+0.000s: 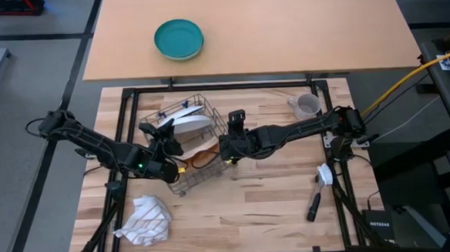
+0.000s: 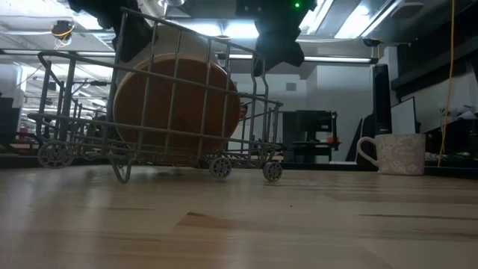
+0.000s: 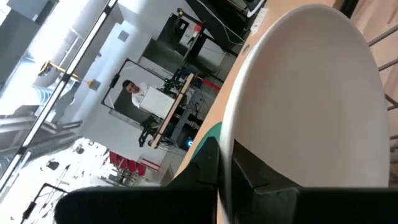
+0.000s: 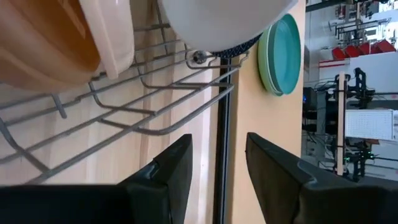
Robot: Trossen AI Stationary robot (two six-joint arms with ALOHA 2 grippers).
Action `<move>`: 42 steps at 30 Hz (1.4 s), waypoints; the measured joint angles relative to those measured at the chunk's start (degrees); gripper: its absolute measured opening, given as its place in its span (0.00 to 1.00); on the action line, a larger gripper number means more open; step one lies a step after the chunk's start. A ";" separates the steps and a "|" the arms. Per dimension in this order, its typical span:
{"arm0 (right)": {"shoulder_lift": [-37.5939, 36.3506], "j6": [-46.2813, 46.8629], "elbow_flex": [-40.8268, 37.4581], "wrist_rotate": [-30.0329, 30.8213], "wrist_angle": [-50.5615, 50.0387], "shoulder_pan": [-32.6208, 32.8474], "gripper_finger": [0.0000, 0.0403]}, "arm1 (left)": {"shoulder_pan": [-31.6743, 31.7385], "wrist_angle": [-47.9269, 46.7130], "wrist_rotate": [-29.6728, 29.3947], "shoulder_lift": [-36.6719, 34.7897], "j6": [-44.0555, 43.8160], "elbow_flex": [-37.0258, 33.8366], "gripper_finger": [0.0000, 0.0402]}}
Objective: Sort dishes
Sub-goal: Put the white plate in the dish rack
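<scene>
High view: left end effector [image 1: 166, 138] grasping the white plate [image 1: 188, 124] on edge in the wire rack [image 1: 204, 169] at desk [image 1: 245, 210] centre. Right end effector [image 1: 231, 133], released, at rack's three o'clock. Grey mug [image 1: 308, 105] at two o'clock.

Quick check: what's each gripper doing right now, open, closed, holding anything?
Left gripper: closed on the rim of the white plate at the wire rack.
Right gripper: jaws open, empty, beside the rack.
</scene>
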 joint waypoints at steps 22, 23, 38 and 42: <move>0.02 -0.26 0.00 -0.15 1.29 0.05 0.38 | 5.29 3.60 -0.04 0.00 3.73 0.04 0.00; 0.02 -0.26 0.00 -0.16 1.30 0.05 0.38 | 5.29 3.56 -0.04 0.00 3.72 0.04 0.00; 0.04 -0.28 0.00 -0.21 1.17 0.13 0.38 | 6.27 3.16 -0.06 4.30 1.49 0.04 0.00; 0.04 -0.29 0.00 -0.21 0.84 0.13 0.38 | 7.89 3.07 -0.06 6.68 0.45 0.02 0.00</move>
